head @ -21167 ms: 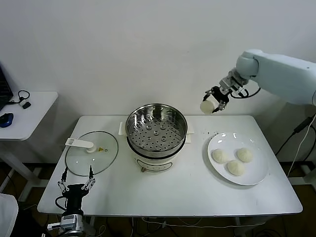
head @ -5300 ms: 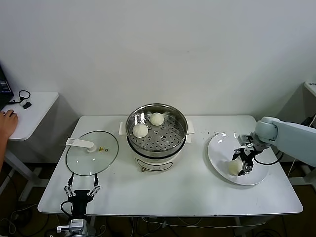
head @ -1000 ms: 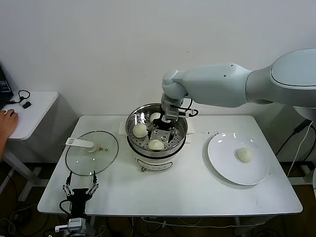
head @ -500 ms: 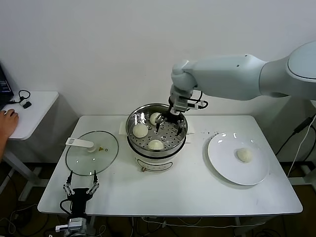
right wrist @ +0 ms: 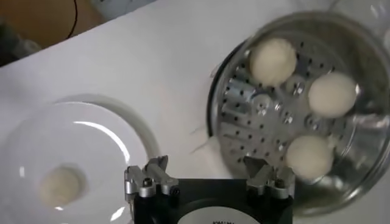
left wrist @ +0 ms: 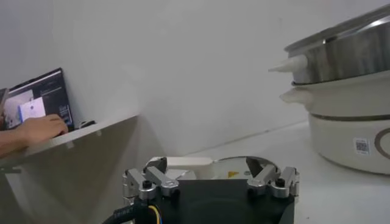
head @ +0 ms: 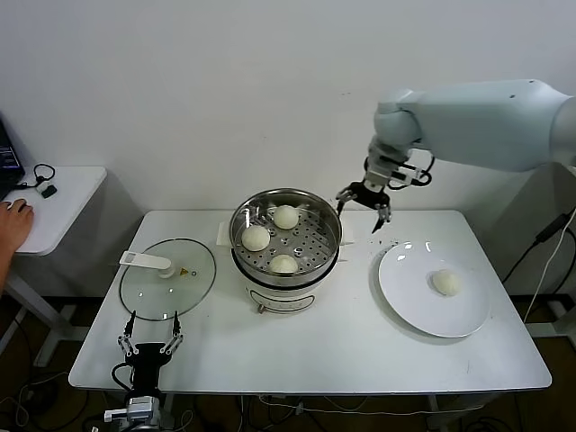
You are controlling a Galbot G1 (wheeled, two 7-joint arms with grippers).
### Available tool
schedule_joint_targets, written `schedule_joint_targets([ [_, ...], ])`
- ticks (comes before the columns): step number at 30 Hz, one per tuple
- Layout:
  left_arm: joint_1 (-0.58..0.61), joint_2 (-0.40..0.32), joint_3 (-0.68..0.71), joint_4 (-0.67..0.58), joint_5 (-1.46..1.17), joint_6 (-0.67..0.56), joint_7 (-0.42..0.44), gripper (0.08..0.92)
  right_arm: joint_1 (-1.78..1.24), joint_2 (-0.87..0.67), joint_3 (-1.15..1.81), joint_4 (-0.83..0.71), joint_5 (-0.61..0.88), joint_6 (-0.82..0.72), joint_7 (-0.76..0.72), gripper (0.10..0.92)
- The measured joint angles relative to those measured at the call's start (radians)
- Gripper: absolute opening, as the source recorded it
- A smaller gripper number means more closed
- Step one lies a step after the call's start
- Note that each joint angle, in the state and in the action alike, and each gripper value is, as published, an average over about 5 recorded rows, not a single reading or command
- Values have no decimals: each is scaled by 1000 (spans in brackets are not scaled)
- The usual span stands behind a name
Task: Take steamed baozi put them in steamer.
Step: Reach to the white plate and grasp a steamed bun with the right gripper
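Beside the steamer [head: 286,236], right jaws [head: 364,203] gape empty.

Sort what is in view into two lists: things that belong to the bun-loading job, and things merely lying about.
Job: three baozi in the steamer; last baozi on the plate; open right gripper above the table.

Lying about: glass lid; parked left gripper; side table.

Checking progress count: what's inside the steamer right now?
Three baozi sit on the perforated tray inside the steamer. Whatever lies below the tray is hidden. The fourth baozi is on the plate.
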Motion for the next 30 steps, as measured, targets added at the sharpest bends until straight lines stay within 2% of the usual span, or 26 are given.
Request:
schedule_joint_targets([
  [10,2,0,3,5,3,-2,0,823,7,-121,-92,5,44,-141,-66,823],
  [30,3,0,-11,7,0,3,0,823,-129,-334,-58,-71,-36,-296,-80,823],
])
